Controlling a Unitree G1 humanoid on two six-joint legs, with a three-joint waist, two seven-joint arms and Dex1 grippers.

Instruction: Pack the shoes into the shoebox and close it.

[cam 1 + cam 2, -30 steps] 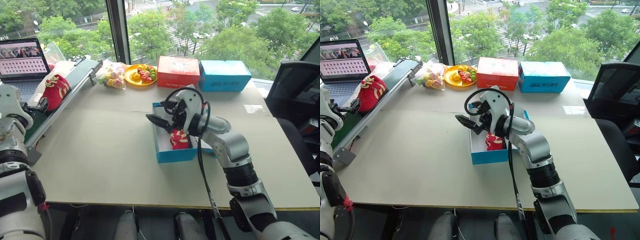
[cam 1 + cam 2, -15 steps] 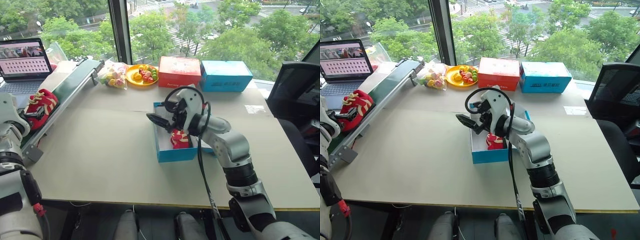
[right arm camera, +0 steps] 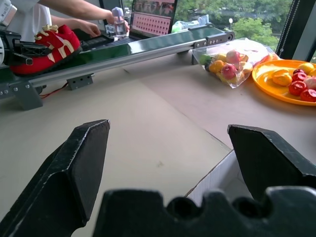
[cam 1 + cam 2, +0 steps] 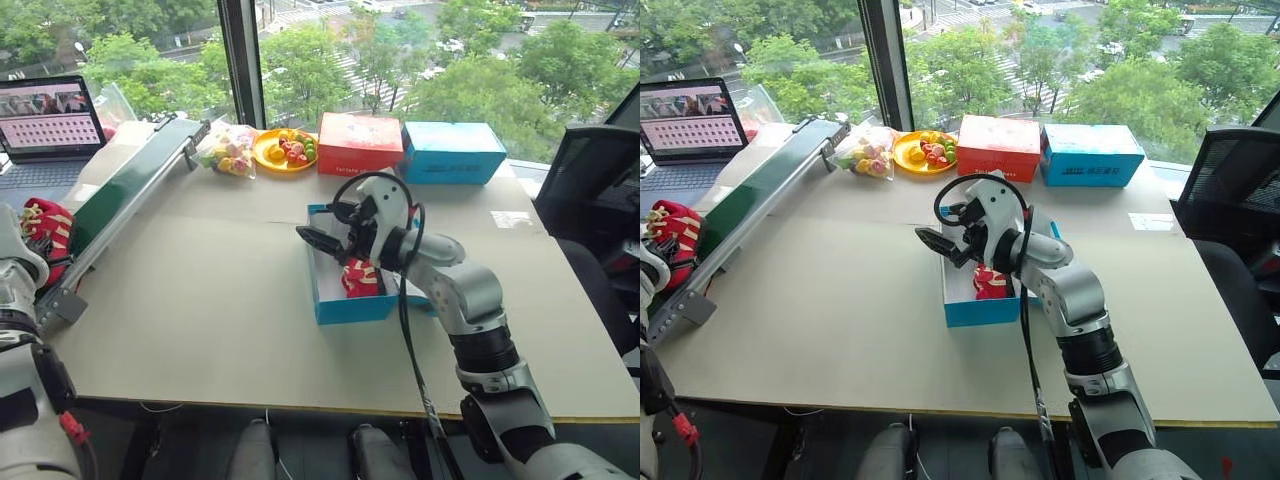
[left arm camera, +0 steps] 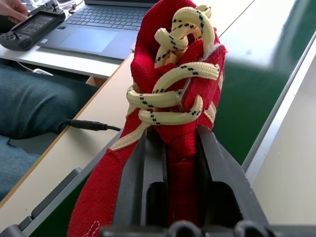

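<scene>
One red shoe (image 5: 173, 74) with cream laces lies at the near end of the green conveyor belt (image 4: 120, 195), at the table's far left. My left gripper (image 5: 180, 143) is shut on its heel end, one finger on each side. The same shoe (image 4: 42, 222) appears in the left eye view. The other red shoe (image 4: 360, 278) lies inside the open blue shoebox (image 4: 355, 306) in the middle of the table. My right gripper (image 4: 325, 240) hangs open over the box's far left end, holding nothing; its fingers (image 3: 79, 163) stand wide apart.
A red box (image 4: 357, 143), a plain blue box (image 4: 450, 150), an orange plate of fruit (image 4: 282, 148) and a bag of fruit (image 4: 228, 150) line the far edge. A laptop (image 4: 40, 115) sits beyond the belt, with a person's hand (image 5: 12, 7) on a controller. A chair (image 4: 590, 190) stands at the right.
The shoe on the belt has travelled toward the belt's near end, and my left gripper followed it and closed on it. The right arm has stayed in place.
</scene>
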